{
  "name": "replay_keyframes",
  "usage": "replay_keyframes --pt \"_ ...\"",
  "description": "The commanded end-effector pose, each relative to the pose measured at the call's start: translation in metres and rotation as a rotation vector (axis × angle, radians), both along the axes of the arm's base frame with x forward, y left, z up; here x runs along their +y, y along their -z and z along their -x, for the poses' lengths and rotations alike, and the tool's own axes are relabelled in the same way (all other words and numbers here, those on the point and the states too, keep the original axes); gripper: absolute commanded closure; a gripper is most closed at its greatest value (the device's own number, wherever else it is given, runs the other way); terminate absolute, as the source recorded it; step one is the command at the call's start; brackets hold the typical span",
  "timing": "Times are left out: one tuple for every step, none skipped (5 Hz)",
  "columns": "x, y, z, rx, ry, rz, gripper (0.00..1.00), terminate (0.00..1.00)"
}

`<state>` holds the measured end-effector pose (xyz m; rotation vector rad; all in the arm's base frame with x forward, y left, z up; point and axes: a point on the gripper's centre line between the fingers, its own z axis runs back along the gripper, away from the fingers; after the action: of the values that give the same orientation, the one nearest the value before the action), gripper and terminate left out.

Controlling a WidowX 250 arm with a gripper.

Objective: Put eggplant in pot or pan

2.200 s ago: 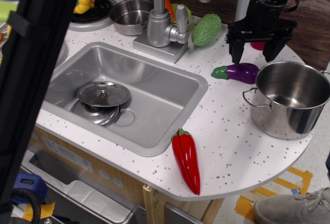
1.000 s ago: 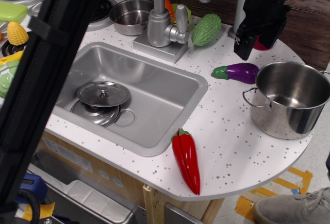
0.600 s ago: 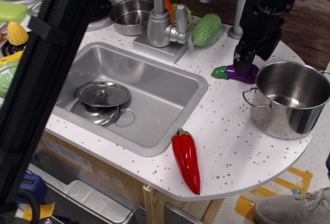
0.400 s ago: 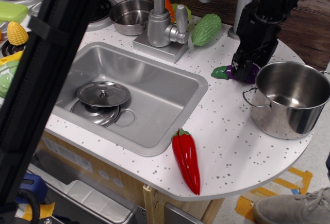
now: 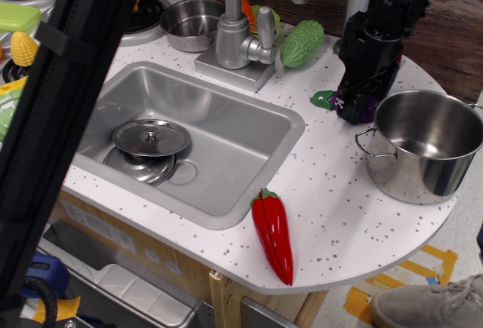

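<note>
Under your black gripper (image 5: pixel 355 108) lies the small glossy purple toy eggplant (image 5: pixel 326 99), mostly hidden; whether the jaws grip it, you cannot tell.

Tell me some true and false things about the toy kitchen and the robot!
1. The eggplant is inside the big pot. False: it lies on the counter beside the pot, mostly hidden by the gripper.
2. The red pepper lies near the counter's front edge. True.
3. A lid sits in the sink. True.
4. The big pot is full of vegetables. False: it looks empty.
5. The gripper is down over the eggplant. True.
</note>
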<state>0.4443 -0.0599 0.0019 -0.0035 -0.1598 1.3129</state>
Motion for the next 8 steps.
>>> replay_keyframes --pt "0.004 -0.027 -0.011 -0.057 -0.024 0.007 1.00 0.00" --pt "0.002 -0.040 -0.011 -0.054 -0.026 -0.019 1.00 0.00" --pt "0.000 -0.059 -0.017 -0.066 -0.019 -0.055 1.00 0.00" --pt "-0.007 -0.079 -0.024 -0.069 -0.016 -0.057 1.00 0.00" --pt "-0.018 -0.096 -0.020 -0.067 -0.035 -0.066 1.00 0.00" --pt "-0.030 -0.110 -0.005 -0.052 -0.064 -0.065 1.00 0.00" --pt "-0.039 -0.119 0.013 -0.036 -0.093 -0.060 1.00 0.00" --pt "-0.055 -0.129 0.037 -0.023 -0.142 -0.080 1.00 0.00"
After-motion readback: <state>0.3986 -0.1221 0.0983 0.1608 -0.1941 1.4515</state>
